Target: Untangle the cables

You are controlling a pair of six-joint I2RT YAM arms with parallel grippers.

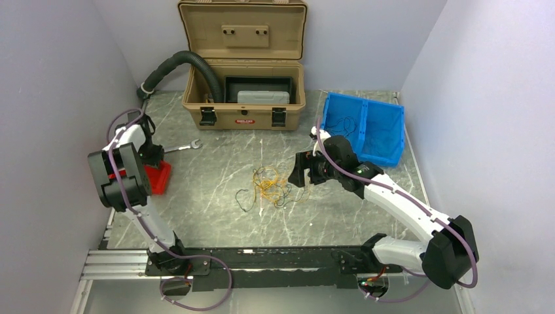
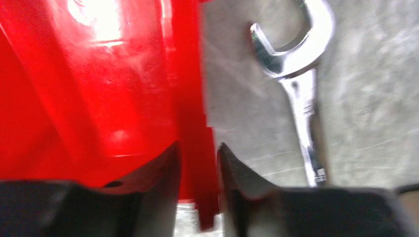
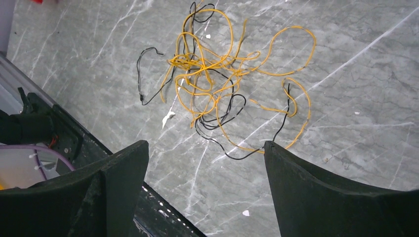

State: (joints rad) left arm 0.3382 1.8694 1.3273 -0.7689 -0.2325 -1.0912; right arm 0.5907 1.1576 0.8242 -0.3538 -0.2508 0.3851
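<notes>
Sitting at the left edge of the table point(image 1: 209, 209), a red bin point(image 2: 99, 89) has its wall pinched between the fingers of the left gripper point(image 2: 198, 148). A shiny wrench point(image 2: 296, 74) lies just beside the bin. A tan toolbox point(image 1: 242, 118) stands open at the back edge, with a black hose point(image 1: 186, 62) going in. The cables point(image 3: 217, 84), yellow and black, lie in a messy pile in the middle of the table. The right gripper point(image 3: 205, 143) hangs near them, fingers wide apart, holding nothing. A blue bin point(image 1: 386, 140) sits in the back right corner.
</notes>
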